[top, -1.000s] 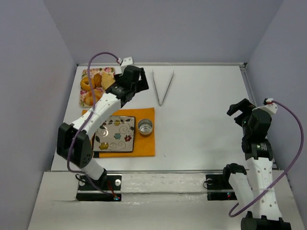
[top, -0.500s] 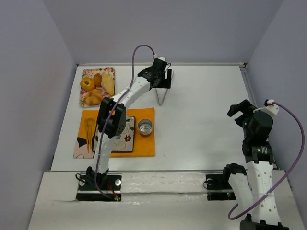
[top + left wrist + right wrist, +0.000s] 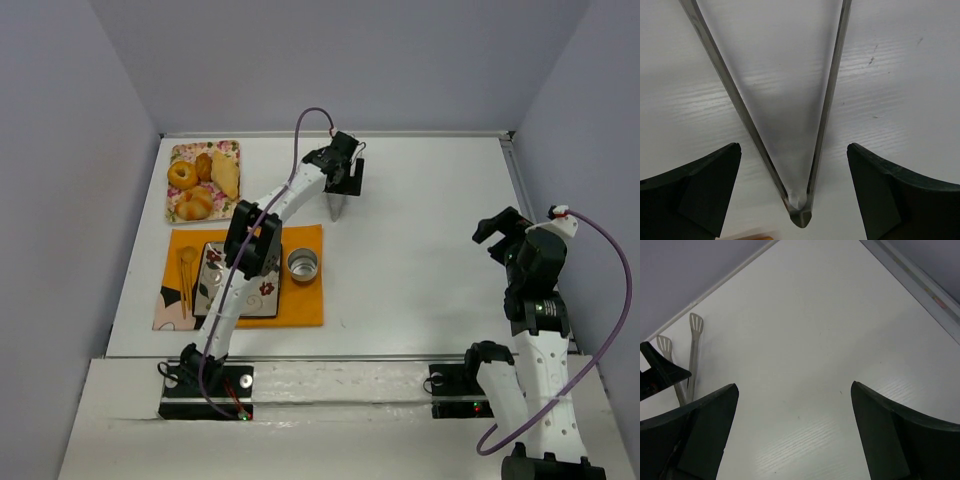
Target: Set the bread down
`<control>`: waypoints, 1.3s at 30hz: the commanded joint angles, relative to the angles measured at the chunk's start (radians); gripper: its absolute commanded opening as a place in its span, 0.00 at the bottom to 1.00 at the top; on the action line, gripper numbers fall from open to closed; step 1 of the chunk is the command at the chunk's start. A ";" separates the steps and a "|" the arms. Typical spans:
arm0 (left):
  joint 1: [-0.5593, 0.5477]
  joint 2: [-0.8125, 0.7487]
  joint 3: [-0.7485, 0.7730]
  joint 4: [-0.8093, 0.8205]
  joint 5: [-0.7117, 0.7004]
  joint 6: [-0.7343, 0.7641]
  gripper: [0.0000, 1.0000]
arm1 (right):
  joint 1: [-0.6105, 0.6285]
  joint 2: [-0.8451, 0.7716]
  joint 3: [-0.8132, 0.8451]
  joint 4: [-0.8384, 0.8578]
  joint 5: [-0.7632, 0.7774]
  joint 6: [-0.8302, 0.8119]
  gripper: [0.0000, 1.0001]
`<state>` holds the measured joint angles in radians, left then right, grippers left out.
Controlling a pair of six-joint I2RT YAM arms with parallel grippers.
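The bread (image 3: 226,174) is a pale golden wedge lying on the floral tray (image 3: 236,146) at the back left, beside a brown doughnut (image 3: 182,174) and a ridged bun (image 3: 195,203). My left gripper (image 3: 343,183) is open and empty, well to the right of the tray. It hangs over the metal tongs (image 3: 335,207). In the left wrist view the tongs (image 3: 827,110) lie on the table with their joined end between my open left gripper (image 3: 795,200). My right gripper (image 3: 497,230) is open and empty at the far right, above bare table (image 3: 795,440).
An orange mat (image 3: 300,300) lies at the front left with a patterned plate (image 3: 262,290) and a small metal cup (image 3: 302,264) on it. Wooden cutlery (image 3: 185,275) lies on a napkin left of the plate. The tongs' ends (image 3: 690,355) show in the right wrist view.
My left arm has swung right, from beside the pastry tray to over the tongs. The bread stays on the tray. The right arm has not moved.
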<state>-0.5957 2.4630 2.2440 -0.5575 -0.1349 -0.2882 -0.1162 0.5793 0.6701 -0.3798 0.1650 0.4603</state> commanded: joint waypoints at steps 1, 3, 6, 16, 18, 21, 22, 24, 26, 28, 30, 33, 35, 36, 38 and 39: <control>-0.004 0.004 0.054 -0.035 -0.026 0.014 0.99 | 0.006 -0.004 0.005 0.018 0.010 -0.020 1.00; -0.004 0.011 0.055 -0.032 -0.026 0.014 0.99 | 0.006 -0.001 0.005 0.018 0.010 -0.018 1.00; -0.004 0.037 0.081 -0.030 -0.026 0.015 0.99 | 0.006 0.001 0.005 0.019 0.010 -0.020 1.00; -0.004 0.145 0.177 -0.030 -0.039 0.011 0.99 | 0.006 -0.007 0.003 0.019 0.013 -0.023 1.00; -0.004 0.151 0.178 -0.030 -0.040 0.006 0.99 | 0.006 -0.006 0.003 0.018 0.008 -0.025 1.00; -0.004 0.168 0.193 -0.021 -0.074 -0.003 0.99 | 0.006 -0.006 0.003 0.018 0.010 -0.025 1.00; -0.004 0.168 0.193 -0.019 -0.078 -0.003 0.99 | 0.006 -0.007 0.003 0.018 0.008 -0.025 1.00; -0.004 0.191 0.216 0.004 -0.089 -0.005 0.99 | 0.006 -0.007 0.003 0.018 0.004 -0.025 1.00; -0.004 0.203 0.226 0.016 -0.098 -0.003 0.99 | 0.006 -0.007 0.005 0.016 0.004 -0.029 1.00; -0.004 0.223 0.239 0.019 -0.103 -0.002 0.99 | 0.006 -0.009 0.011 0.005 0.002 -0.028 1.00; -0.003 0.241 0.244 0.033 -0.098 -0.002 0.99 | 0.006 -0.015 0.011 0.004 -0.005 -0.028 1.00; 0.002 0.255 0.261 0.033 -0.077 -0.006 0.99 | 0.006 -0.025 0.013 0.002 -0.009 -0.028 1.00; 0.005 0.251 0.259 0.041 -0.077 -0.002 0.96 | 0.006 -0.030 0.013 -0.001 -0.013 -0.028 1.00; 0.005 0.246 0.261 0.042 -0.078 0.003 0.90 | 0.006 -0.032 0.013 -0.001 -0.016 -0.026 1.00; 0.005 0.226 0.250 0.044 -0.081 0.015 0.70 | 0.006 -0.036 0.013 -0.004 -0.019 -0.028 1.00; 0.005 0.214 0.244 0.056 -0.071 0.023 0.64 | 0.006 -0.039 0.013 -0.002 -0.021 -0.028 1.00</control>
<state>-0.5930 2.6846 2.4844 -0.4999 -0.2375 -0.2794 -0.1162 0.5571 0.6701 -0.3931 0.1570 0.4484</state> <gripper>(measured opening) 0.752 0.997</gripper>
